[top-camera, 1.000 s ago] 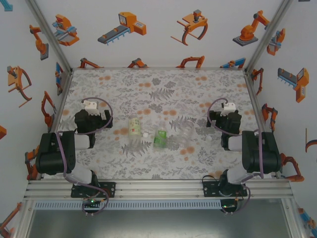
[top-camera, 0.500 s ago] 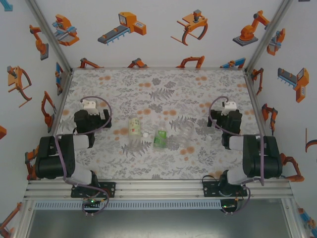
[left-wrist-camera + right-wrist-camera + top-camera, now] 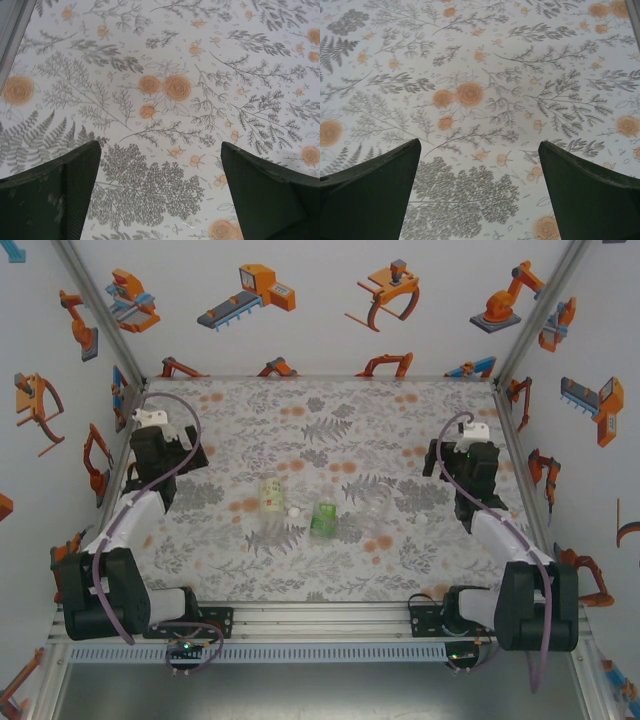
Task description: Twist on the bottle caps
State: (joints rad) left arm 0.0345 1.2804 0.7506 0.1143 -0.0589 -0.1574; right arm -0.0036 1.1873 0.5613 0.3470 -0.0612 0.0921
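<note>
Left gripper (image 3: 159, 150): in the left wrist view the fingers are seen far apart at the lower corners of the frame, with nothing between them. Only patterned table (image 3: 330, 410) lies beneath.

Right gripper (image 3: 479, 147): the same is noted in the right wrist view. The jaws are spread wide and nothing is held.

Change noted: a second ago both arms were folded low in the overhead frame, with the wrists level with the bottles. Both have since been stretched up the frame, the left toward the upper-left part of the table and the right along its right edge. The bottles have not been shifted. This is judged to be an unfolding move, with no approach yet made and no cap yet picked.

Task things, overhead view, all at mid-frame and well apart from both grippers:
- yellow-label bottle (image 3: 269, 493), left of centre.
- green-label bottle (image 3: 322, 519), just right of it and slightly lower.
- unlabelled bottle (image 3: 374, 503), further right, clear and hard to make out against the pattern.
- white cap (image 3: 295, 511), loose on the table between the first two bottles and not on a neck.

The other caps are too small to be placed with certainty. Whether the bottles stand or lie cannot be told.
</note>
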